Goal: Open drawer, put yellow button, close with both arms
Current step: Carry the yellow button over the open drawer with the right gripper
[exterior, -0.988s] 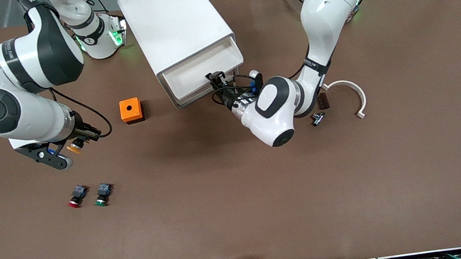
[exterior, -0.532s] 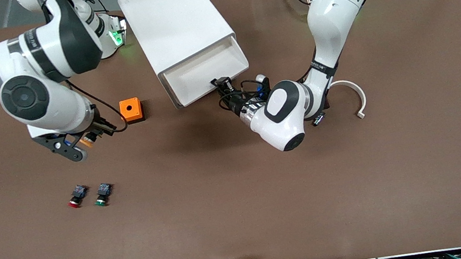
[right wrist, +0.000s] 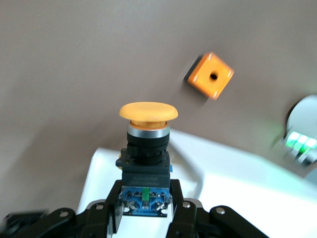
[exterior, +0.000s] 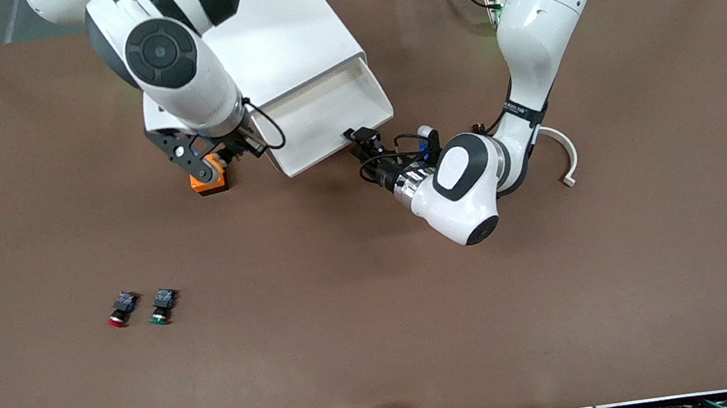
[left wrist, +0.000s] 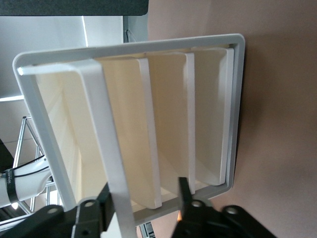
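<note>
Drawer point(exterior: 324, 114) pulled out, left end effector point(exterior: 362, 139) open at its front edge; right end effector point(right wrist: 144, 207) grips yellow button point(right wrist: 147, 148).

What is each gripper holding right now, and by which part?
Right gripper: small yellow-capped push button, pinched at its blue rear block. Left gripper: nothing, open at the front edge of the pulled-out top white drawer.
</note>
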Motion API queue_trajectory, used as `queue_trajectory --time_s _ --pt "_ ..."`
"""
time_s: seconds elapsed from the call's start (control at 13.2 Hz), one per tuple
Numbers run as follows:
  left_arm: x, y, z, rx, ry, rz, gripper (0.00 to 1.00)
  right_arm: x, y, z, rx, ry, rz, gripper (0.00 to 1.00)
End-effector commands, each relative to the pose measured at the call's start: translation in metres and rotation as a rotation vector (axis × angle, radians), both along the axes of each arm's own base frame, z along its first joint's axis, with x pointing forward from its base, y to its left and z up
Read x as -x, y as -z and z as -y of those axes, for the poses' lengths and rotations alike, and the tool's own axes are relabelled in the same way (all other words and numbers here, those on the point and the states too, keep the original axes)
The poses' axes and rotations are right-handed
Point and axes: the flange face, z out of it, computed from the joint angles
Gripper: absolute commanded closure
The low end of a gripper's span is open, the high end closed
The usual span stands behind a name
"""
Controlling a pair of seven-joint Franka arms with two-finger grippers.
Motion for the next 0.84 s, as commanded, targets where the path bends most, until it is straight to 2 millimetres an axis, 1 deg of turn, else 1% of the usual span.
queue_trajectory --time_s 0.0,0.08,0.15,0.3,0.38,0.46,0.61,0.76 --pt "0.001 -0.007 -0.002 -0.001 0.031 0.028 0.00 0.013 -0.011 -0.021 -0.050 0.107 0.018 0.87" --pt "0.005 -0.010 0.000 0.006 0.050 0.016 0.00 0.019 -0.010 -0.032 -0.061 0.131 0.024 0.87" --pt "0.001 -0.020 0.001 0.020 0.056 0.027 0.00 0.024 -0.005 -0.042 -0.064 0.156 0.028 0.88" --pt "-0.003 -0.033 -0.003 0.032 0.075 0.017 0.00 0.037 0.002 -0.059 -0.069 0.188 0.028 0.90" --pt "-0.004 -0.035 -0.005 0.035 0.079 0.013 0.00 0.043 0.005 -0.064 -0.070 0.183 0.030 0.91" --pt "-0.008 -0.039 -0.008 0.038 0.078 0.022 0.00 0.047 0.009 -0.063 -0.075 0.184 0.035 0.91" --pt "-0.019 -0.044 -0.018 0.049 0.071 0.046 0.00 0.061 0.027 -0.068 -0.099 0.183 0.061 0.93" --pt "-0.021 -0.045 -0.025 0.057 0.109 0.089 0.00 0.070 0.044 -0.082 -0.104 0.242 0.081 0.93"
